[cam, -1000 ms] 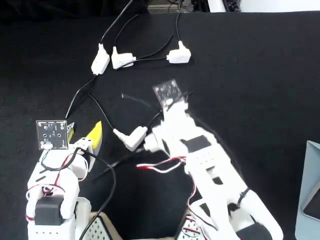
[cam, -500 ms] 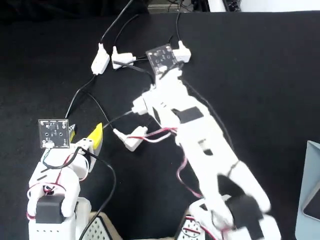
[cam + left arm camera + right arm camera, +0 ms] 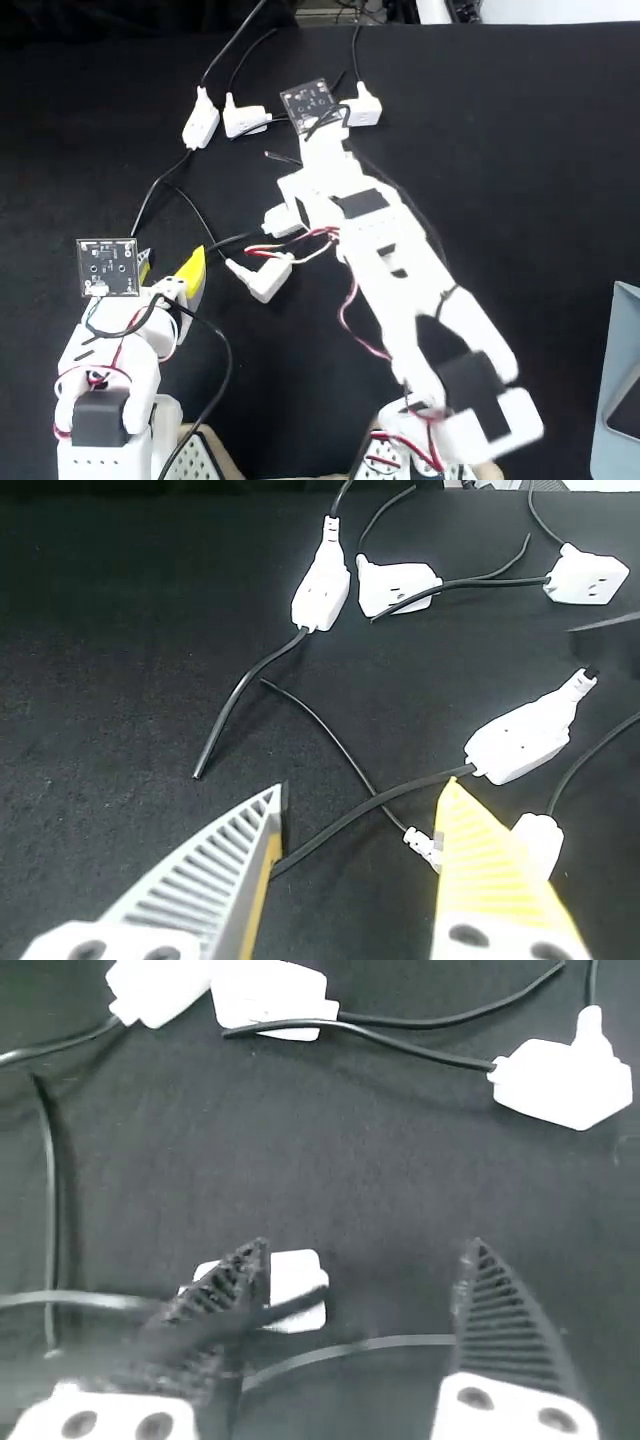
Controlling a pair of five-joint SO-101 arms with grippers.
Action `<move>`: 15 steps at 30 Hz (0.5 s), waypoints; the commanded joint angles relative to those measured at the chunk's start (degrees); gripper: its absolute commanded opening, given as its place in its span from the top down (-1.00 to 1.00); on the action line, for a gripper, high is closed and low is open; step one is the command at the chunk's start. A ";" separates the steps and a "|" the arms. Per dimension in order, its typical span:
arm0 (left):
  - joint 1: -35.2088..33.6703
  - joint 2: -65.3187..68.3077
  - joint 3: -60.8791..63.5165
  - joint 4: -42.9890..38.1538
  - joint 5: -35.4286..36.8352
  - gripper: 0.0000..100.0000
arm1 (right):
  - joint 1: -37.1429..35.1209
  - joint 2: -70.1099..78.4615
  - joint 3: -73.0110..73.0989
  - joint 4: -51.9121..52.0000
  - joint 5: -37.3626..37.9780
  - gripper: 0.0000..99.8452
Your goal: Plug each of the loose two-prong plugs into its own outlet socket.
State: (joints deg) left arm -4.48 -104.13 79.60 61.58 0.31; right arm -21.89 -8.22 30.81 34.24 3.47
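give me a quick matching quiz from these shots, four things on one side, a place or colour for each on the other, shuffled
Things:
1 left pincer
2 right pincer
3 loose white plug
4 table

Matches:
a black, with everything lying on it
b has one yellow finger
c lies near the middle, trailing a black cable
d out by the far white sockets

Pairs: 1-b, 2-d, 3-c, 4-a

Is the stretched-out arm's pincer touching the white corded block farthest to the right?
Apart. The right wrist view shows bare black table between the right pincer and the white block; both fingertips lie short of it.
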 commanded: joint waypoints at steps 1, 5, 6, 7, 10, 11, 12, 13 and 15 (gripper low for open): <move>-0.75 -0.09 -0.84 -0.35 0.00 0.50 | 0.44 -8.57 -2.77 8.26 0.09 0.69; -0.75 -0.09 -2.86 -0.35 0.00 0.60 | 0.44 -16.66 1.19 14.68 0.00 0.98; -0.75 -0.09 -3.74 -0.18 0.00 0.66 | 0.53 -18.86 3.30 15.12 0.00 0.95; -0.75 -0.09 -4.70 0.09 0.00 0.74 | 0.53 -21.23 5.58 15.30 0.00 0.94; -0.40 -0.09 -6.11 0.09 -2.20 0.95 | 0.53 -29.23 12.79 15.21 0.00 0.98; -0.66 -0.09 -6.02 0.26 -4.75 0.94 | 0.53 -32.22 15.08 15.21 0.00 0.98; -0.66 -0.09 -6.02 0.35 -6.95 0.93 | 0.53 -35.56 17.63 15.21 0.00 0.98; -0.66 -0.09 -5.85 0.88 -8.70 0.94 | 0.53 -38.90 20.09 15.21 0.00 0.98; -0.75 -0.09 -5.93 2.64 -10.73 0.94 | 0.53 -46.02 25.45 15.21 -0.09 0.98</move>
State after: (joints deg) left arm -4.57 -104.04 76.88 62.02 -5.67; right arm -21.89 -44.00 51.21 49.19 3.47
